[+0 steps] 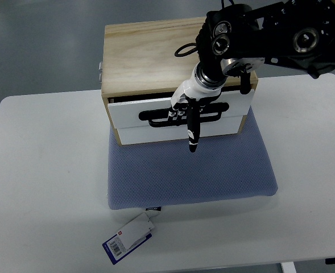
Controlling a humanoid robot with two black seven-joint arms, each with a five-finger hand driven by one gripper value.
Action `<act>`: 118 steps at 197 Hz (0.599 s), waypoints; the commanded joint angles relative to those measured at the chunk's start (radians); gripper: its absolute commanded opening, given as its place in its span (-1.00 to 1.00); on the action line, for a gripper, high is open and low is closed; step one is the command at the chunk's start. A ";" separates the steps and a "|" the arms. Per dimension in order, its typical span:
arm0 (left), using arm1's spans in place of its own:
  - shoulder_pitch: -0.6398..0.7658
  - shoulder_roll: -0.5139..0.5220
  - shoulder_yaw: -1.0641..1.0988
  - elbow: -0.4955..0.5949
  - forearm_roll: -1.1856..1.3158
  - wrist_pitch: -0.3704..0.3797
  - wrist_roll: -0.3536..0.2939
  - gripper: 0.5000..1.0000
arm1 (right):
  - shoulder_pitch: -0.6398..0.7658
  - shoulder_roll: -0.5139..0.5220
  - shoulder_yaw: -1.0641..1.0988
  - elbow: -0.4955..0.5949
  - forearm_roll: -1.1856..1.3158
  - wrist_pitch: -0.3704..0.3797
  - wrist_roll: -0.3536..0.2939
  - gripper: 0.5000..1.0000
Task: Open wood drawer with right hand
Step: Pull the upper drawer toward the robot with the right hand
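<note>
- Pale wood drawer box [150, 54] sits at the back of a blue-grey mat [190, 170] on the white tabletop [42, 170]; we see its white drawer front [127, 111] w/ a black handle slot [156, 118].
- Right hand [184, 108] comes from the upper right, fingers hooked into the slot, one black finger [193, 133] pointing down.
- Fingertips inside are hidden, so we can't confirm grip depth.
- Tag [130, 236] lies at the mat's front edge, print too small to read.

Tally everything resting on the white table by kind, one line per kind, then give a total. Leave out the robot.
Wooden drawer box: 1
Blue-grey mat: 1
Tag with a barcode, by the mat's near edge: 1
Total: 3
</note>
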 commanded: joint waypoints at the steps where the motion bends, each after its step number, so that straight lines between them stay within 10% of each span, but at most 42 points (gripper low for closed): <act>1: 0.000 0.000 0.000 0.000 0.000 0.000 0.000 1.00 | 0.000 -0.013 0.001 0.008 0.007 0.018 0.000 0.78; 118: 0.000 0.000 -0.001 0.002 0.000 0.000 0.000 1.00 | 0.004 -0.097 0.029 0.114 0.027 0.056 0.000 0.78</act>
